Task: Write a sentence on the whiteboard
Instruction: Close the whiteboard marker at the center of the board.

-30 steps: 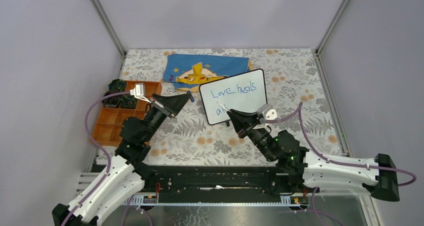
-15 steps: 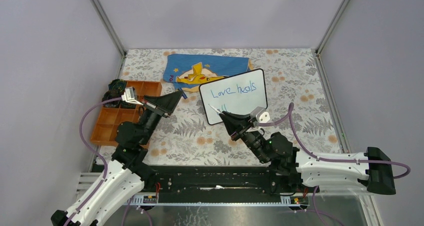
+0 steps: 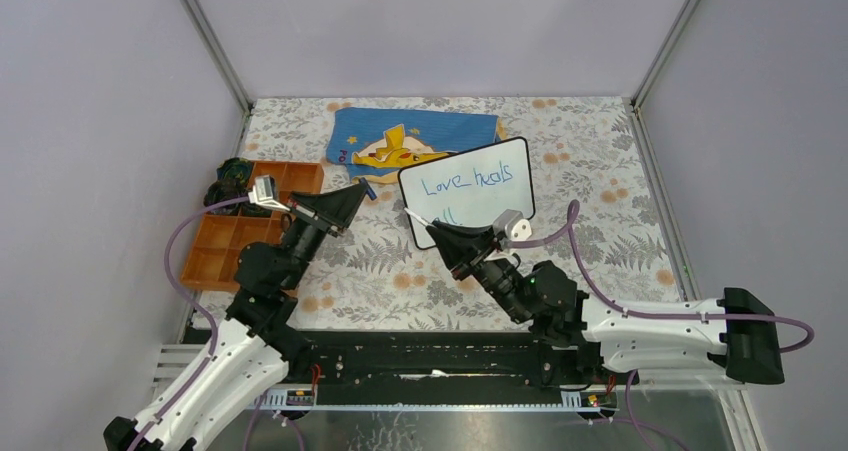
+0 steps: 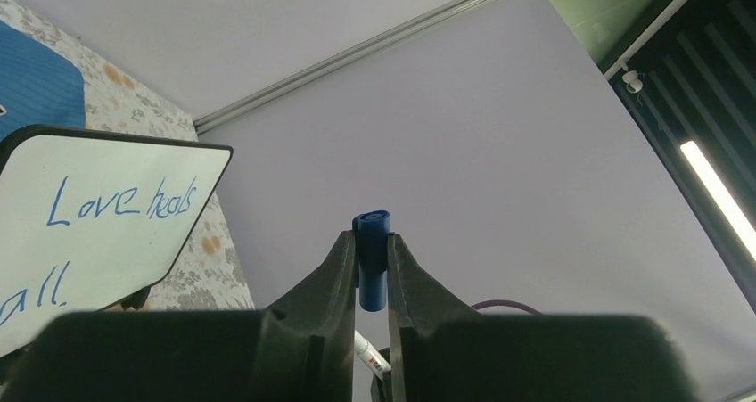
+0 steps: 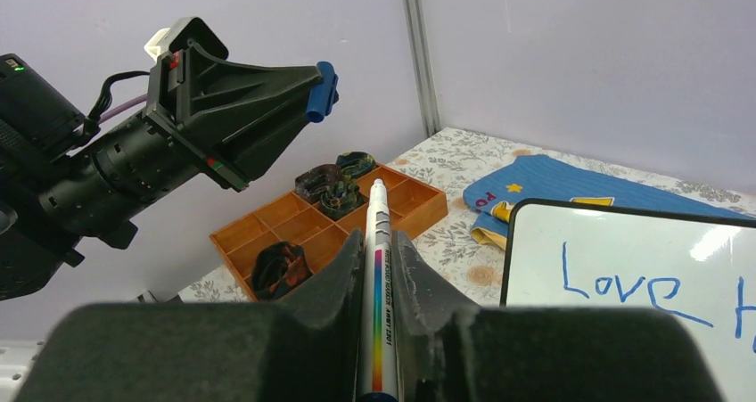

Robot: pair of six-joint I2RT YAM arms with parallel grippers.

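Note:
The whiteboard stands tilted at mid table, and the sentence in blue reads "Love heals" with "all" below. My left gripper is shut on a blue marker cap, raised left of the board. My right gripper is shut on a white marker with a rainbow stripe. Its bare tip is at the board's left edge and points toward the cap. The board also shows in the left wrist view and the right wrist view.
An orange compartment tray holding dark bundles sits at the left. A blue cloth with a yellow cartoon figure lies behind the board. Grey walls and metal posts close in the floral-covered table.
My right gripper has drawn back to the left with the marker, its tip leaving the "all" line. My left gripper with the cap has shifted slightly left.

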